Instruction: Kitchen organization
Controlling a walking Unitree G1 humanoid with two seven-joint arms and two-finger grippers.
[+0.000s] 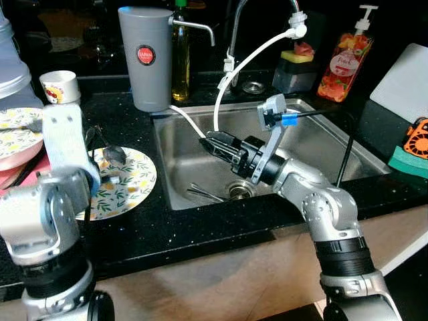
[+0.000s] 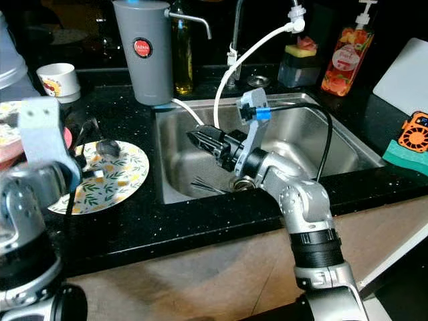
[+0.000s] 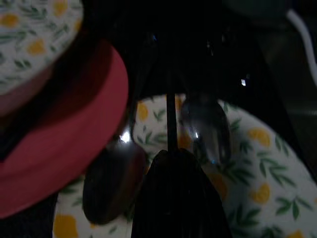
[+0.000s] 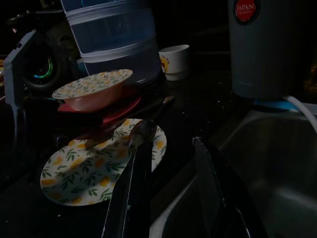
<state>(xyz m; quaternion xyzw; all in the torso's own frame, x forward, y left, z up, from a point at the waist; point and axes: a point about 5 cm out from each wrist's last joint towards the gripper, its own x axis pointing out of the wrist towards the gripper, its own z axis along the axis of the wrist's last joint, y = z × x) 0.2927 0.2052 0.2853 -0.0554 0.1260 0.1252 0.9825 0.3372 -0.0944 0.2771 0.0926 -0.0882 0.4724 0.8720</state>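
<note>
Closest in, the robot's left arm rises over the black counter, and its left gripper hangs right above the flowered plate — whether its fingers are parted or together I cannot tell. Two spoons lie on that plate, bowls side by side under the gripper. Just beyond the plate, a red plate carries a pink bowl with another flowered plate on top.

The right arm reaches across the steel sink, and the right gripper hovers over the basin near its left wall, fingers spread apart, gripping nothing. Some cutlery lies at the bottom beside the drain. Behind the sink's left corner stands a grey jug; a small cup sits further left — a soap bottle at the far right.
</note>
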